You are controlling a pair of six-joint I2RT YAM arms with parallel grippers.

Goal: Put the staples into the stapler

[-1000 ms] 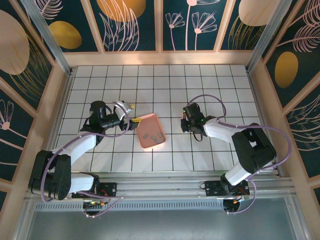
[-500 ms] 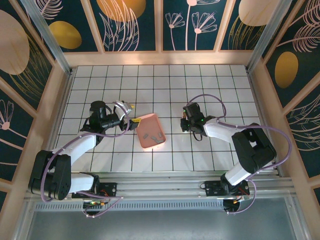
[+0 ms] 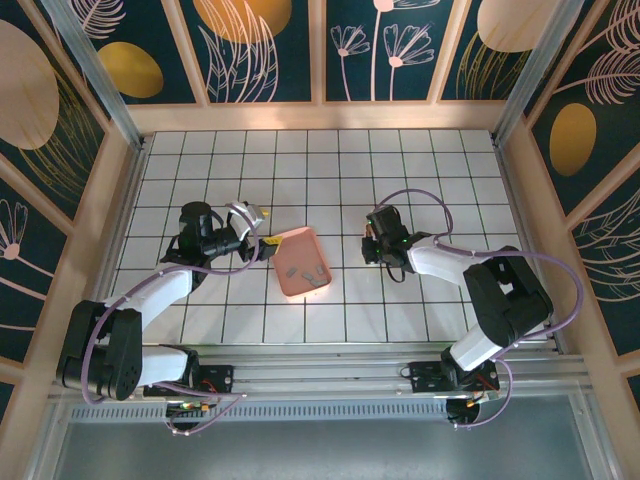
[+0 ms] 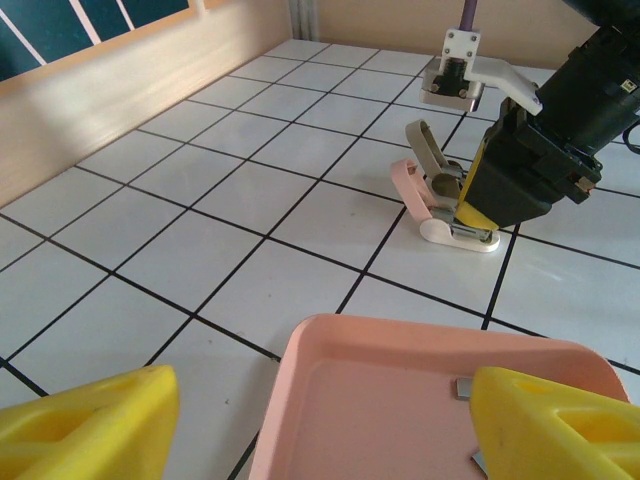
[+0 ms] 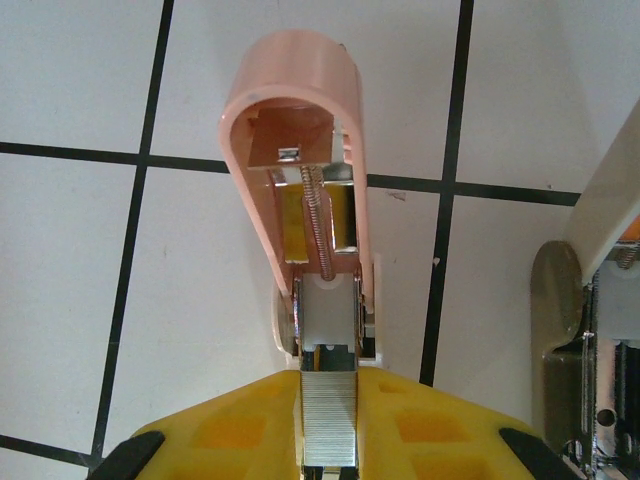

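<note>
- My right gripper point(image 5: 328, 445) was closed on the staples point(image 5: 328, 415), any change in its grip too slight to see from above.
- In the top view that gripper stayed still, at the open stapler point(image 5: 300, 140).
- I could not tell whether the stapler shifted at all.

2 staplers point(image 5: 300, 150), 1 pink tray point(image 3: 298, 248), 2 arms point(image 3: 160, 285), approx. 4 staple strips point(image 5: 328, 425), count unsure.
</note>
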